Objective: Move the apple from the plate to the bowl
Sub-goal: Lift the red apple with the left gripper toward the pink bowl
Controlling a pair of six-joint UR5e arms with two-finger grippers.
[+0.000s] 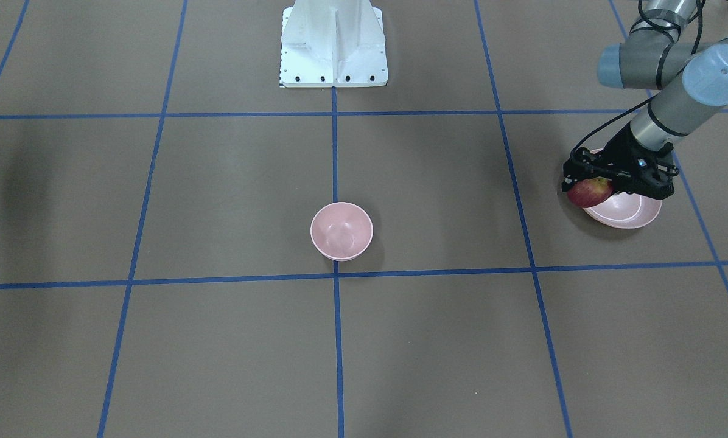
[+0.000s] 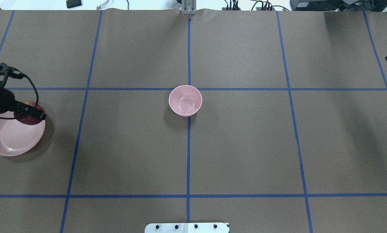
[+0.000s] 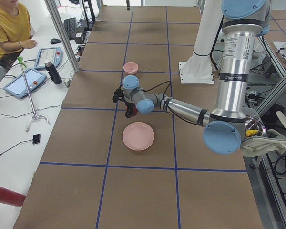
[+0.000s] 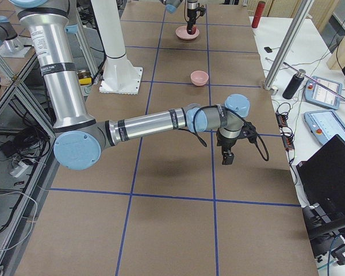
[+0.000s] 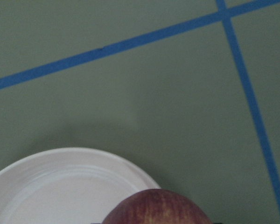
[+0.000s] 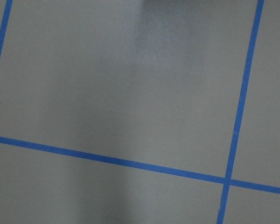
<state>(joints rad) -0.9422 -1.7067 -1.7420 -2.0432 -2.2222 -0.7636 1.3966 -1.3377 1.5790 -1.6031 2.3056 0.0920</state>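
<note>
Left gripper (image 1: 592, 181): I see it clamped on the apple (image 1: 590, 193), round, glossy dark red, held above the plate's rim.
Plate (image 2: 9, 139): shallow, smooth pink.
Bowl (image 2: 185, 100): deep, round, mid-table, well apart.
Right gripper (image 4: 228, 156): empty, above the table; I cannot tell whether it is open or closed.

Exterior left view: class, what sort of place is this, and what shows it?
Probably a robotics lab or test cell. A robot arm reaches over a table marked with a blue tape grid, and a person sits at a side bench with control tablets.
</note>
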